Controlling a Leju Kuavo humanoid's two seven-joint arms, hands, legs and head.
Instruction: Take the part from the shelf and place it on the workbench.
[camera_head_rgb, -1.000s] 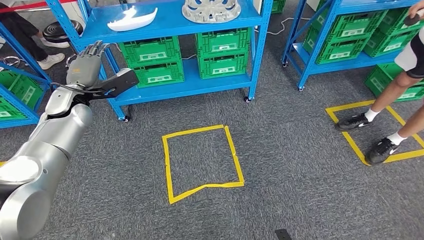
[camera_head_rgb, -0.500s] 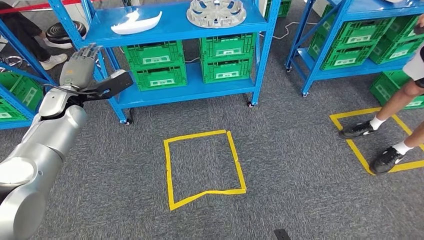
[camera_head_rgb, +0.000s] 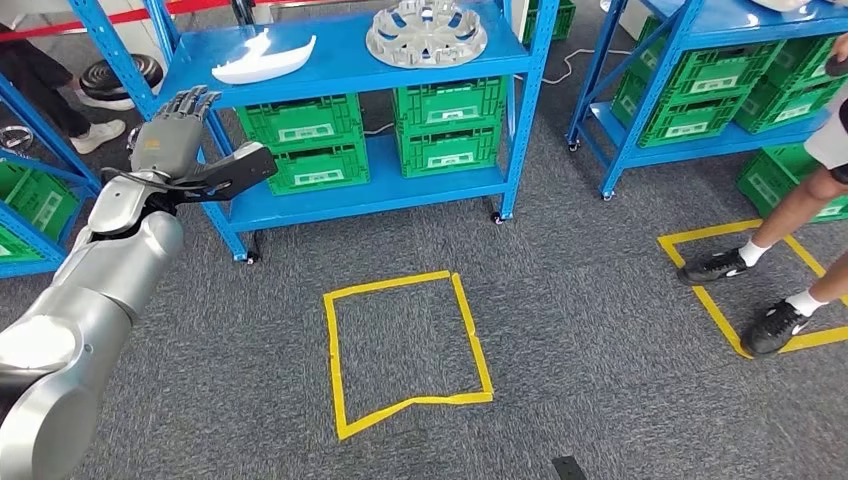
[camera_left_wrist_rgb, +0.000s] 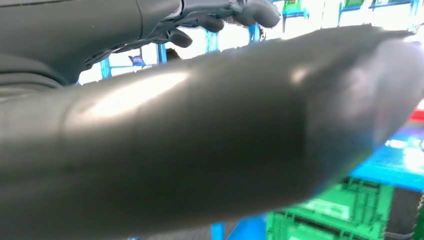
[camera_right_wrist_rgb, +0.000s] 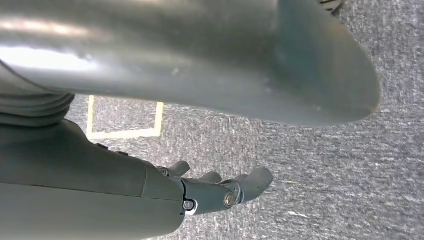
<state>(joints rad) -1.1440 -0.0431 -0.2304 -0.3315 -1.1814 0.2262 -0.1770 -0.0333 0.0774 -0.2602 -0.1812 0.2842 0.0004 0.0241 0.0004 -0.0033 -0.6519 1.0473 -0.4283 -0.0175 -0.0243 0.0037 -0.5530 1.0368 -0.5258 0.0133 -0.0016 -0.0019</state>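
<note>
Floor: grey short-pile carpet (camera_head_rgb: 580, 330); a square outline of yellow tape (camera_head_rgb: 405, 345) is marked at centre, a second yellow tape outline (camera_head_rgb: 715, 300) lies to the right, with a person's legs in black shoes (camera_head_rgb: 765, 290) standing on it. Blue steel shelving unit on castors (camera_head_rgb: 350, 110) stands behind the central square; its top shelf carries the white curved plastic part (camera_head_rgb: 262, 60) and, well apart, a round silver wheel-cover part (camera_head_rgb: 426, 32); green plastic crates (camera_head_rgb: 380, 135) occupy the lower shelf. Left hand (camera_head_rgb: 172, 135) is raised beside the shelf's left post, fingers spread, holding nothing. Right hand (camera_right_wrist_rgb: 215, 190) hangs over the carpet, fingers loosely extended, holding nothing.
</note>
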